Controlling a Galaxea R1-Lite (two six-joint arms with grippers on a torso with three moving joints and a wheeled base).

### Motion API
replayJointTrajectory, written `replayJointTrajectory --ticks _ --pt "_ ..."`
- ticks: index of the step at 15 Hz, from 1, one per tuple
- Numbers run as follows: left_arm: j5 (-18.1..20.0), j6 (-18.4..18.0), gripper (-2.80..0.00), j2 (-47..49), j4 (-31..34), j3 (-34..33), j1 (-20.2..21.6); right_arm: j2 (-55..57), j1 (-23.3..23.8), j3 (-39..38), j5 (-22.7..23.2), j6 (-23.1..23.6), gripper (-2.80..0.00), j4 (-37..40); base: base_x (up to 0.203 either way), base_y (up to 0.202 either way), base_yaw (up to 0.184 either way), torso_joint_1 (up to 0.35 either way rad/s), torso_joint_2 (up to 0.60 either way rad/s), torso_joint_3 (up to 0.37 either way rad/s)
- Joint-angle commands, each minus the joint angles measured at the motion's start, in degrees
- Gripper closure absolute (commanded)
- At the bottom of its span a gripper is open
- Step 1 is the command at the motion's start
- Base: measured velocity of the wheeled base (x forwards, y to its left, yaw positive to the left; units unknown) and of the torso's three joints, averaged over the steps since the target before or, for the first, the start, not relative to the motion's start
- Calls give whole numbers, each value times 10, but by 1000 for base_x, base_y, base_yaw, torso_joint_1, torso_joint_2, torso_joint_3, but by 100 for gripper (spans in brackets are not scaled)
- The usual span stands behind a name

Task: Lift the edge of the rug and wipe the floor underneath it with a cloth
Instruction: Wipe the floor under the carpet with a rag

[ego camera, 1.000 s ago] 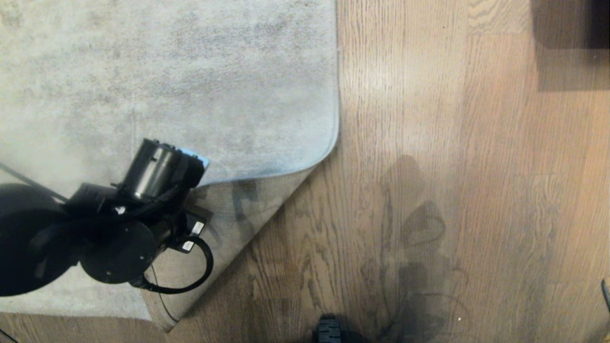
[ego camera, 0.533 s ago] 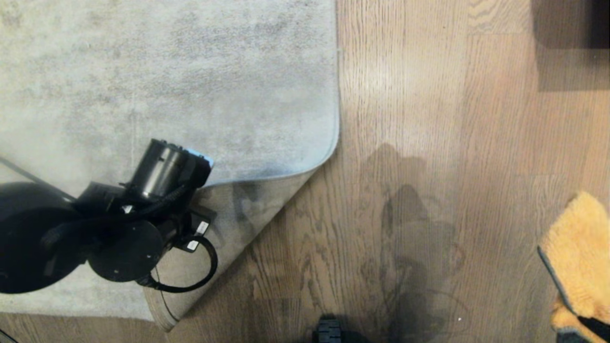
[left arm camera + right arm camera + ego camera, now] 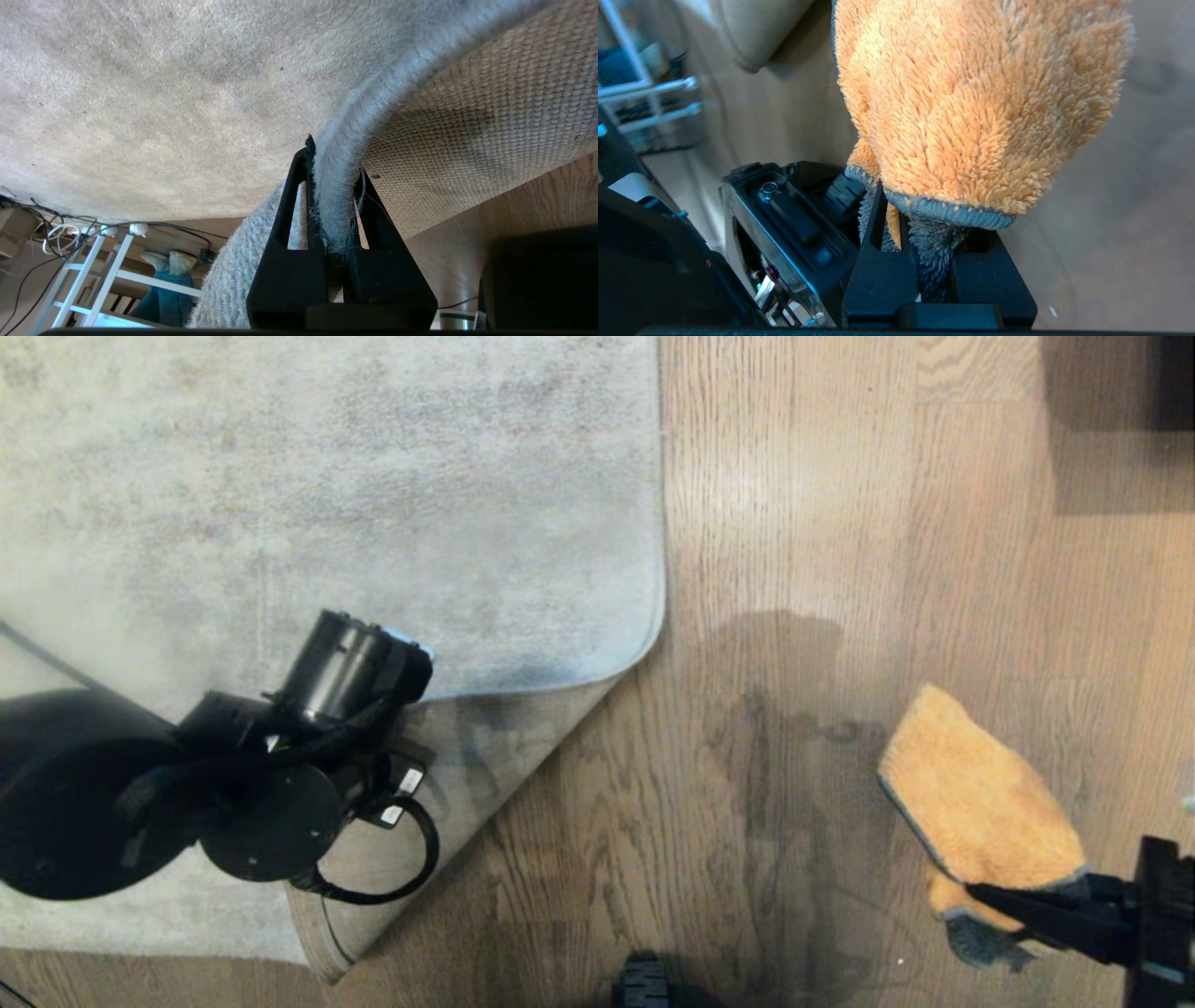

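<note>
The left gripper [image 3: 334, 186] is clamped on the rug edge [image 3: 336, 196]: its two black fingers [image 3: 292, 200] press the fuzzy grey border between them, with the pale mottled pile on one side of the jaws and the woven beige backing [image 3: 472, 135] on the other. In the head view the left arm [image 3: 280, 775] sits over the near corner of the rug [image 3: 327, 495], and just beside it the corner is folded up and over, so that a triangle of tan backing [image 3: 485, 756] faces upward. The fold runs from beside the gripper out to the rounded bend of the rug's right border [image 3: 653, 616].

The right gripper [image 3: 931, 252] is clenched on the cloth [image 3: 971, 102], a fluffy orange rag with a grey-blue hem. The hem end is pinched between the jaws and the rest of the rag stands out beyond the fingertips. In the head view this gripper [image 3: 1004, 901] enters from the lower right, and the cloth [image 3: 980, 803] extends from it toward the rug, above the wood-grain floor [image 3: 794, 523]. The cloth hangs clear of the planks. The cloth is well apart from the folded corner, with bare floor and the arm's shadow [image 3: 784, 728] between them.
</note>
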State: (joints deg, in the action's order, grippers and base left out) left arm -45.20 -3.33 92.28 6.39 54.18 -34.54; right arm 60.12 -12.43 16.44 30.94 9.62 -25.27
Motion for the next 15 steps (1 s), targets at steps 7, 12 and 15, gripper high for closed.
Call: replayJointTrajectory --ticks 7,12,15 --pt "-3 1 0 16 0 8 10 278 -162 68 -56 -4 0 -147 0 0 0 0 0 0" --pt "-5 1 0 23 0 15 28 368 -241 85 -95 -49 0 -209 0 0 0 0 0 0" --pt "-5 1 0 29 -1 15 31 407 -298 83 -130 -86 0 -224 0 0 0 0 0 0"
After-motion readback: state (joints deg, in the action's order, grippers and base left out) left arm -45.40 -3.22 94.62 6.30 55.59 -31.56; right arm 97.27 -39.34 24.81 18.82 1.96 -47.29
